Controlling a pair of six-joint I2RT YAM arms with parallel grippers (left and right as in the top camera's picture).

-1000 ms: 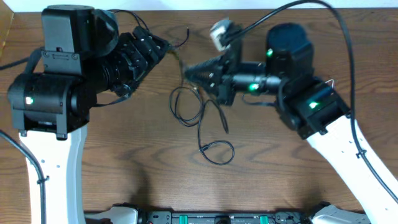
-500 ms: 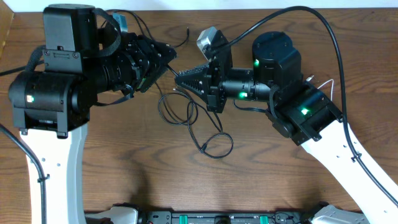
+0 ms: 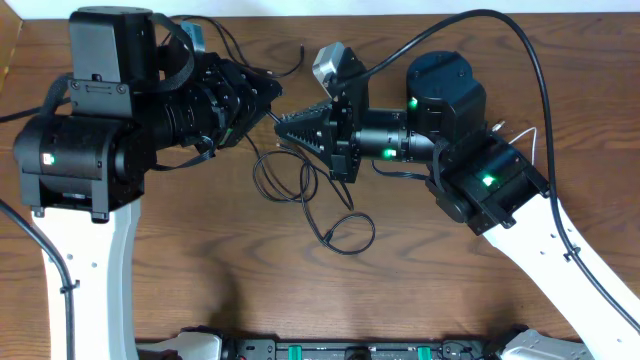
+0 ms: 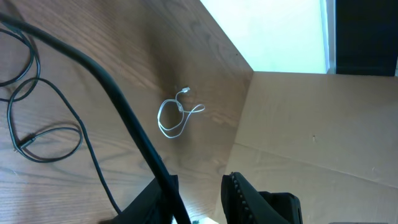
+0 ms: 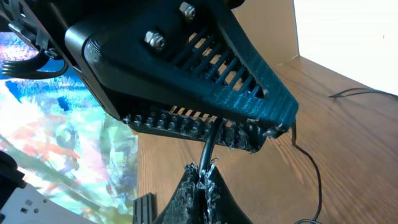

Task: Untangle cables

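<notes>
Overhead, brown wooden table (image 3: 200, 290); right fingers (image 5: 194, 190) clamp black cable (image 5: 208, 146); left fingers (image 4: 245, 194) slightly parted beside it.

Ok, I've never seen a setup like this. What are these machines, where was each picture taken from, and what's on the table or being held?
Two robot arms work at a wooden table; each ends in a two-finger hand. One picture looks down from above; the other two come from cameras on the wrists. Thin black cables lie looped on the table, and a small white cable lies coiled apart. The right hand is shut on a black cable that runs up into the left hand. Whether the left hand is clamping it, I cannot tell.
</notes>
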